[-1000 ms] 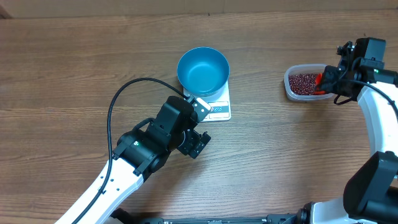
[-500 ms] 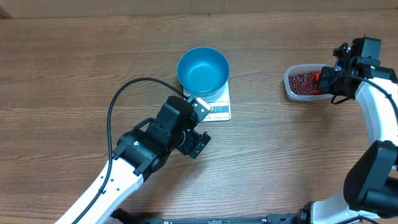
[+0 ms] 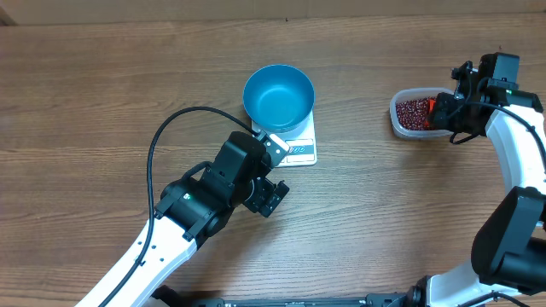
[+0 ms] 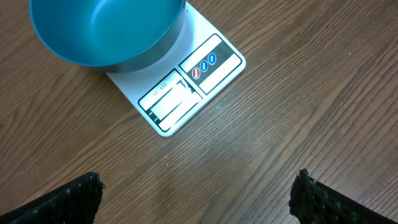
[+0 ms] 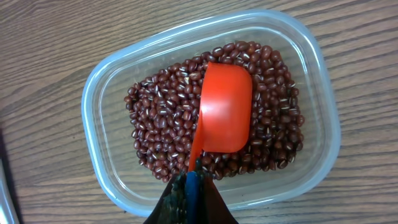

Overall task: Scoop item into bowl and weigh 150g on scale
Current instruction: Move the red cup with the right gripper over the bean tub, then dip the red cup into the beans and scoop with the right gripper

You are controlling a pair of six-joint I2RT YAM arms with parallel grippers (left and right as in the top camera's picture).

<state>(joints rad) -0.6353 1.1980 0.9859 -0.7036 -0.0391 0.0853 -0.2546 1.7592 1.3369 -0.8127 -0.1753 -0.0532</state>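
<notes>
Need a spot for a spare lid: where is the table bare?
The wooden table is bare between the flat white scale and the clear plastic tub, and left of the round blue bowl. Crowded: under the left arm, around the tub.

The only lettering that can be read stands on the small flat white rectangular kitchen scale [image 4: 198, 28]. In the left wrist view a line of tiny dark print sits at the upper edge of its black-framed display window [image 4: 169, 102] and appears to read "SF-400", though it is small and slanted, so the letters are not certain. What the pale window itself shows cannot be made out. Beside it the black-framed button panel [image 4: 210, 62] carries three small oval buttons [image 4: 204, 65], one red and two blue; any marks on them are too small to tell. From overhead the display is only a dark blur.
</notes>
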